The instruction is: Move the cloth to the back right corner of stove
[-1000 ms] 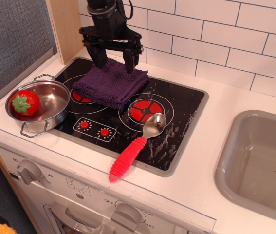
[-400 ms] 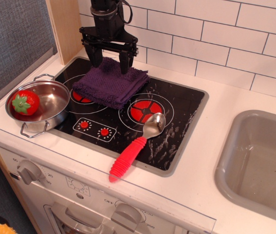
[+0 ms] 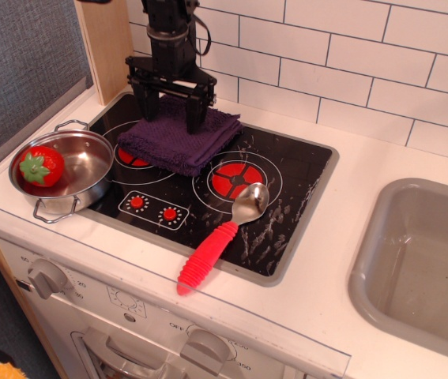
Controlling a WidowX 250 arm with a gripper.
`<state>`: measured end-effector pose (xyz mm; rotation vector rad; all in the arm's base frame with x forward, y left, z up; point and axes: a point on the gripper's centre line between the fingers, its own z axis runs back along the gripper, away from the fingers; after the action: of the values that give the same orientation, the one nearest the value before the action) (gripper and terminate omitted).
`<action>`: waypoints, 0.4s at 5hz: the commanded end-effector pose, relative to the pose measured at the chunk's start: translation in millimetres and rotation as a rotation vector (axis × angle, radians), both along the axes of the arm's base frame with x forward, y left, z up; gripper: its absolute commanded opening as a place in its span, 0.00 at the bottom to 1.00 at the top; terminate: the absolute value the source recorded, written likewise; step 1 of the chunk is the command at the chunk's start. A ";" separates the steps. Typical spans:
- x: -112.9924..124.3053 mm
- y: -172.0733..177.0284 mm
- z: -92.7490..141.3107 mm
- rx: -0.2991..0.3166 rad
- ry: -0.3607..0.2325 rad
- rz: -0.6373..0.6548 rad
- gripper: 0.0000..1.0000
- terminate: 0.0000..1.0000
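The dark purple folded cloth (image 3: 178, 140) lies on the back left part of the black stove (image 3: 287, 197), covering most of the left red burner. My gripper (image 3: 171, 118) hangs upright over the cloth's back half, open, one black finger (image 3: 152, 105) at its left and the other at its right, the tips down at the cloth's top. The right red burner (image 3: 231, 180) is uncovered.
A spoon with a red handle (image 3: 216, 241) lies across the stove's front, its bowl on the right burner. A steel pot (image 3: 69, 170) holding a toy strawberry (image 3: 40, 167) stands at the stove's left edge. A grey sink (image 3: 421, 260) is at the right. White tiled wall behind.
My gripper has come down and a little left onto the cloth's back half, and its fingers have drawn closer together. The cloth, spoon and pot have not moved.
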<state>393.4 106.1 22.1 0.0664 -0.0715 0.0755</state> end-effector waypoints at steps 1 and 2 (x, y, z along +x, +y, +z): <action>2.5 -10.6 -2.1 -0.002 0.022 -0.040 1.00 0.00; -0.7 -27.0 6.2 -0.059 -0.003 -0.035 1.00 0.00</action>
<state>390.5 84.3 17.6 0.0011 -0.0560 0.0669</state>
